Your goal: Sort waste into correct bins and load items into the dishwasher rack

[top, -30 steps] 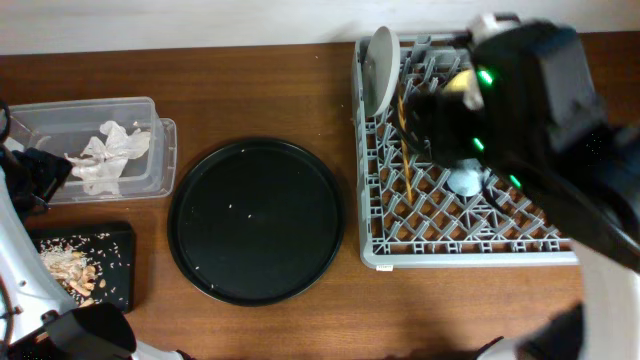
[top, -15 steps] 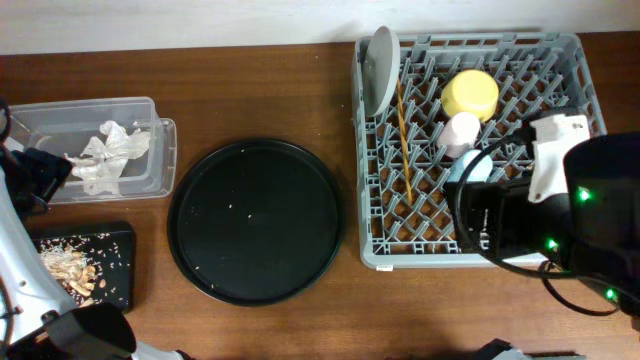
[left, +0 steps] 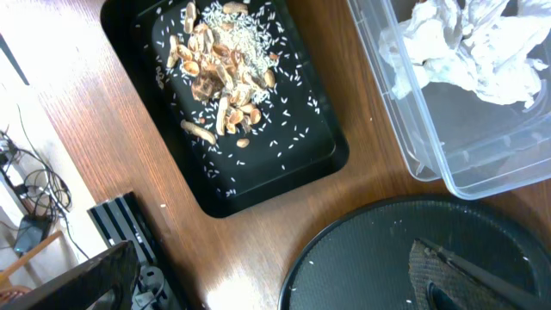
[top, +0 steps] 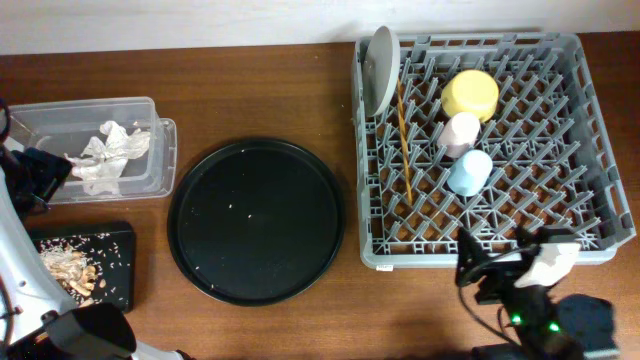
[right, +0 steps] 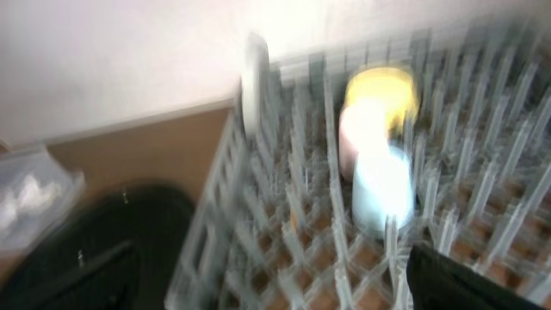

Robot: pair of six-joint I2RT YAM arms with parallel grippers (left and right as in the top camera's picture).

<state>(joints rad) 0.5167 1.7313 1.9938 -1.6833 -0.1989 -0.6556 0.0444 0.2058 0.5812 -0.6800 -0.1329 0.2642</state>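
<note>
Overhead view: dishwasher rack (top: 560,140), upper right, holds yellow bowl (top: 470,94) (finger spacing of left gripper (left: 456,271) and right gripper (top: 490,272): about 9 cm each).

You see food scraps (left: 219,73) heaped in the black container (left: 258,182) — just beside it, the clear tub (left: 482,138) holds the crumpled napkin (left: 465,43).

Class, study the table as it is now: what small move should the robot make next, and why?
Probably just park the right gripper away from the rack: bowl, pink cup, blue cup, plate and chopsticks already sit in it, the napkin lies in the clear tub, the scraps in the black container.
</note>
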